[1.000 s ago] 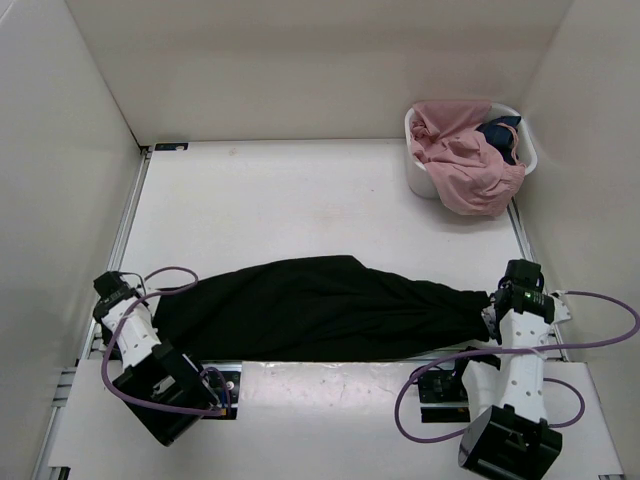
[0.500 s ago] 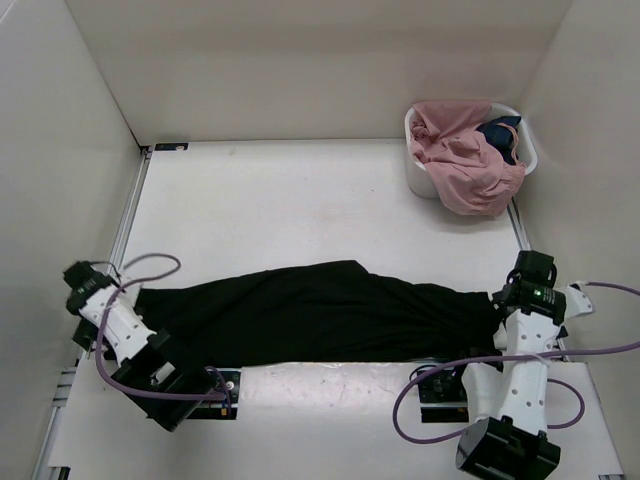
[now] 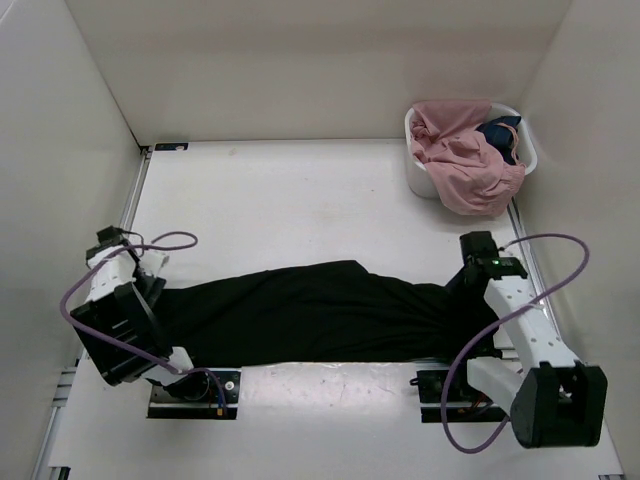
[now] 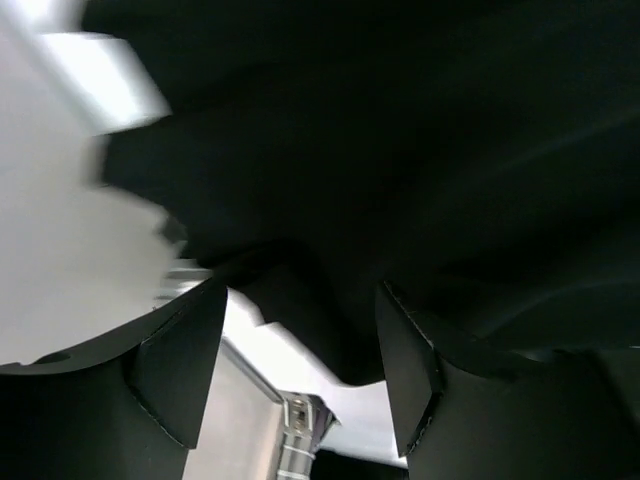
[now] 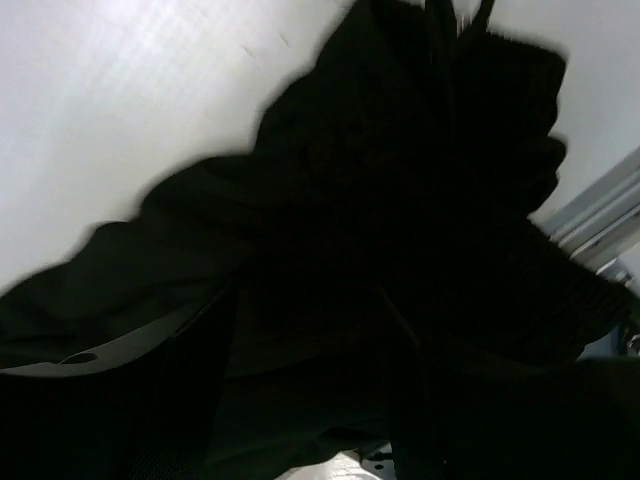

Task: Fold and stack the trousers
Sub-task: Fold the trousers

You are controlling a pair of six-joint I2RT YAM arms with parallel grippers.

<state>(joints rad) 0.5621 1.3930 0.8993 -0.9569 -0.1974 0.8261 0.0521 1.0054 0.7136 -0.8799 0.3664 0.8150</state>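
Left end effector (image 4: 300,300) spread apart, empty — has let go of trousers (image 3: 320,310); right end effector (image 5: 305,300) likewise spread — swung inward over cloth's end.

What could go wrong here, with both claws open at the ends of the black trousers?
The trousers are bunched up at the right end, so the right gripper might pinch several layers at once and fold them crooked. Their near edge lies close to the arm mounts, where the cloth could snag when it is lifted.
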